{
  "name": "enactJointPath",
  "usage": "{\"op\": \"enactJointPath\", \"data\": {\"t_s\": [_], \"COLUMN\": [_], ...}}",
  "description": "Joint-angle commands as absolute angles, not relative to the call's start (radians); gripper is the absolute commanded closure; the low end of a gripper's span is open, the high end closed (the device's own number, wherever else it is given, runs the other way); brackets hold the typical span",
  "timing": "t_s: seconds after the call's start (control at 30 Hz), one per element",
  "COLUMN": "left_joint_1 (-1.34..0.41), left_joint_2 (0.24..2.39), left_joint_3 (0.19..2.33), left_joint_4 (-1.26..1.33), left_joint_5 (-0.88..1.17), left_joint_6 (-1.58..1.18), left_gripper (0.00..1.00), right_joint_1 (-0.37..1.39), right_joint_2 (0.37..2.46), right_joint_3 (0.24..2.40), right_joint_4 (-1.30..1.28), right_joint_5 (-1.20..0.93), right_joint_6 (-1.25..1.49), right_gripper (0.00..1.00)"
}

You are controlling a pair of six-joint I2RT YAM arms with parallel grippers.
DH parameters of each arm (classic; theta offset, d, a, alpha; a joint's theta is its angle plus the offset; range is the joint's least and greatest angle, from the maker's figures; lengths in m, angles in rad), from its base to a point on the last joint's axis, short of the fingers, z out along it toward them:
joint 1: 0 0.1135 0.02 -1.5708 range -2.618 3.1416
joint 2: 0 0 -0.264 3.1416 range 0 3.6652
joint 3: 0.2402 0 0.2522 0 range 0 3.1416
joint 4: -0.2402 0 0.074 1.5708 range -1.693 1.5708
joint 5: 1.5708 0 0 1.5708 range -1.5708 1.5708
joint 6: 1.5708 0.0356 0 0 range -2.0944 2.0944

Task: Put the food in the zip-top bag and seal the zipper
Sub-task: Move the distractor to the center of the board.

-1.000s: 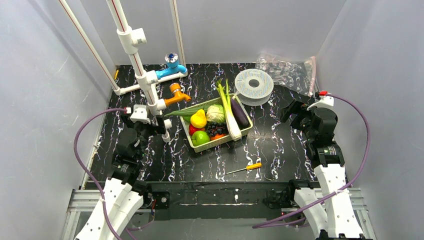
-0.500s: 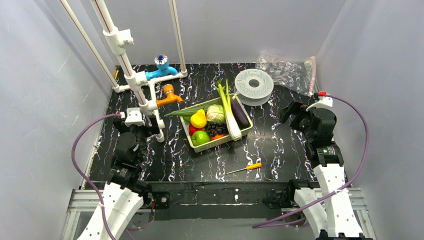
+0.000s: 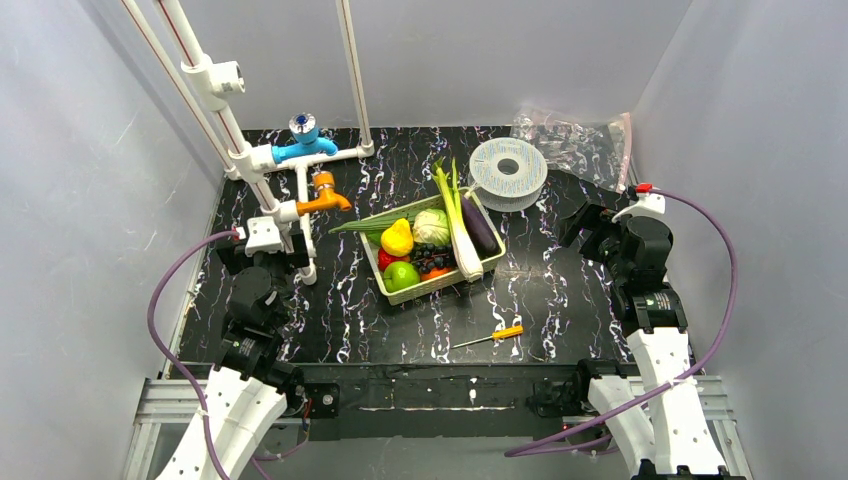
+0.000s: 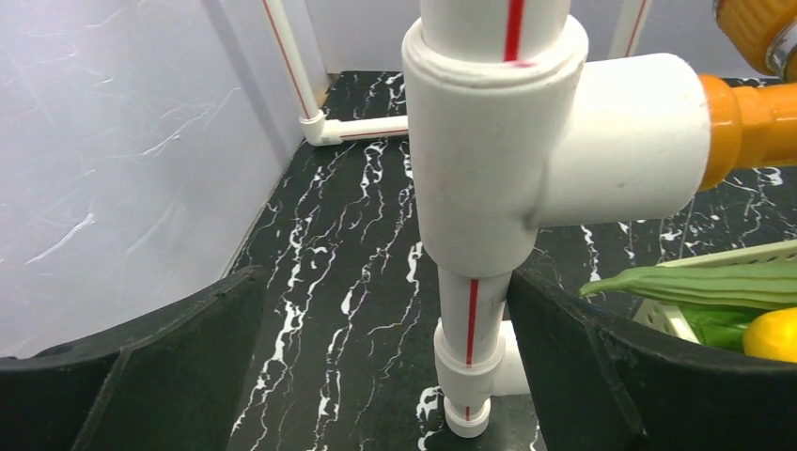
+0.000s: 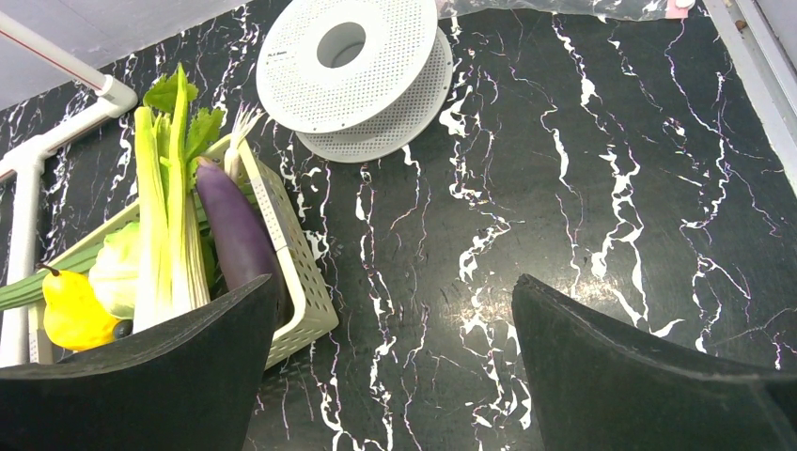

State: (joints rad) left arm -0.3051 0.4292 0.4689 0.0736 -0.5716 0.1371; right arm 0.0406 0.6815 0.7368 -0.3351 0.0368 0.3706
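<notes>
The food lies in a pale-green basket (image 3: 442, 284) mid-table: leek (image 3: 455, 225), eggplant (image 3: 480, 228), yellow pepper (image 3: 397, 238), cabbage (image 3: 432, 227) and green apple (image 3: 401, 275). The clear zip-top bag (image 3: 570, 140) lies flat at the back right, with its pinkish zipper (image 3: 625, 140) along the right edge. My left gripper (image 3: 272, 260) is open left of the basket. A white pipe (image 4: 475, 310) stands between its fingers, close to the right one. My right gripper (image 3: 586, 228) hangs open over bare table, between basket and bag. In the right wrist view the eggplant (image 5: 235, 230) and leek (image 5: 169, 216) show at the left.
A white pipe frame (image 3: 235, 150) with a blue tap (image 3: 300, 140) and an orange tap (image 3: 325, 195) leans over the left side. A grey spool (image 3: 508, 172) lies behind the basket. A yellow-handled screwdriver (image 3: 497, 335) lies near the front edge. Grey walls enclose three sides.
The pipe frame with its taps has shifted left, and my left gripper has moved left with it, staying open. The right arm has barely moved.
</notes>
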Motion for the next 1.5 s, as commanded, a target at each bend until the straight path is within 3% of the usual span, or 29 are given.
{"op": "enactJointPath", "data": {"t_s": [0.0, 1.47], "left_joint_1": [-0.292, -0.210], "left_joint_2": [0.414, 0.399], "left_joint_3": [0.460, 0.465], "left_joint_4": [0.132, 0.209], "left_joint_5": [-0.719, -0.942], "left_joint_6": [0.185, 0.270], "left_gripper": [0.01, 0.01], "right_joint_1": [0.042, 0.043], "right_joint_2": [0.671, 0.673], "right_joint_3": [0.741, 0.738], "right_joint_4": [-0.297, -0.299], "right_joint_5": [0.023, 0.020], "right_joint_6": [0.368, 0.369], "right_gripper": [0.00, 0.00]}}
